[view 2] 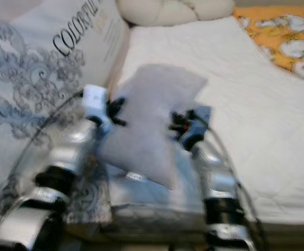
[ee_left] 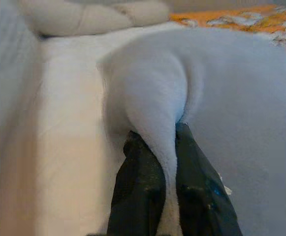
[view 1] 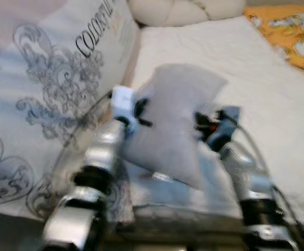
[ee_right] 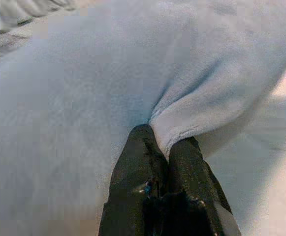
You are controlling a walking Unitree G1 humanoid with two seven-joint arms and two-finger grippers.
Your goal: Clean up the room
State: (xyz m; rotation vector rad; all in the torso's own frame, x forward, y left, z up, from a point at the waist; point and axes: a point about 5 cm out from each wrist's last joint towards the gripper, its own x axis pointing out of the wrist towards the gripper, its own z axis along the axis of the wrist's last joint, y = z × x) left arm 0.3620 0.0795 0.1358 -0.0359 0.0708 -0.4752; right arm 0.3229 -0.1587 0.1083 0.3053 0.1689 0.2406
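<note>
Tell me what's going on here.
The robot is holding a grey pillow over a bed with a white sheet, one gripper on each side. The left gripper is pinched shut on a fold at one edge, and the right gripper is pinched shut on the other. A large printed pillow lies to the robot's left, and a cream cushion sits at the far end.

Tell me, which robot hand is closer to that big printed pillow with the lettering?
The left gripper, pinching the grey pillow beside the printed pillow. The right gripper grips its far edge.
</note>
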